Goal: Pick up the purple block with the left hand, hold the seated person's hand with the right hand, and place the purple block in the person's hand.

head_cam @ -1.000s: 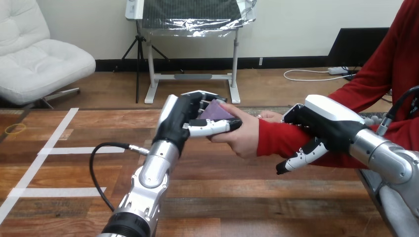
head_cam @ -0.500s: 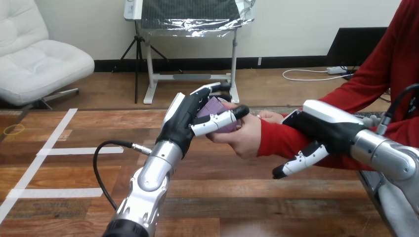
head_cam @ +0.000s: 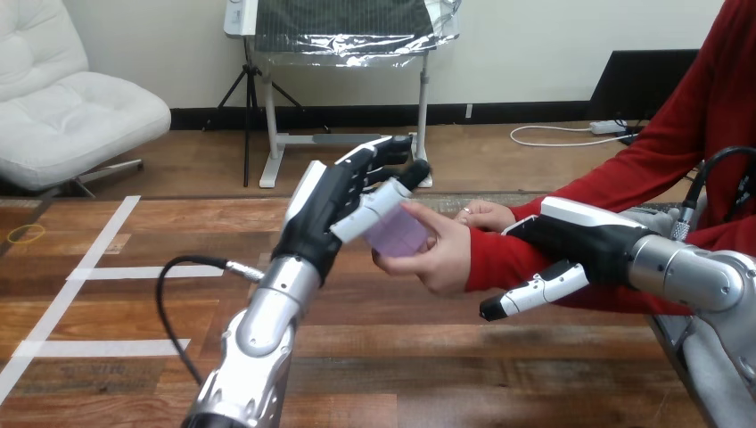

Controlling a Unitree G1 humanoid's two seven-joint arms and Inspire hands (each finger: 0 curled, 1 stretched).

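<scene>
The purple block (head_cam: pixel 398 234) lies in the person's hand (head_cam: pixel 441 259), which is cupped round it above the table's middle. My left hand (head_cam: pixel 334 205) stands just left of it, open, with straight fingers spread above the block and the thumb (head_cam: pixel 379 207) lying along the block's upper edge. My right hand (head_cam: pixel 579 236) sits over the person's red-sleeved forearm (head_cam: pixel 499 259). Its fingers reach over the top of the sleeve and its thumb (head_cam: pixel 526 294) runs below it, but it is open, not clasping the forearm.
The person sits at the right, and their other hand (head_cam: pixel 486 214) rests behind the forearm under my right hand. The wooden table (head_cam: pixel 428 357) carries white tape lines (head_cam: pixel 98 245) at the left. A black cable (head_cam: pixel 178 294) loops beside my left forearm.
My left hand has opened and let go of the purple block, its fingers lifting up and away. The block now rests in the person's hand, which has dropped slightly. My right hand stays on the forearm.
</scene>
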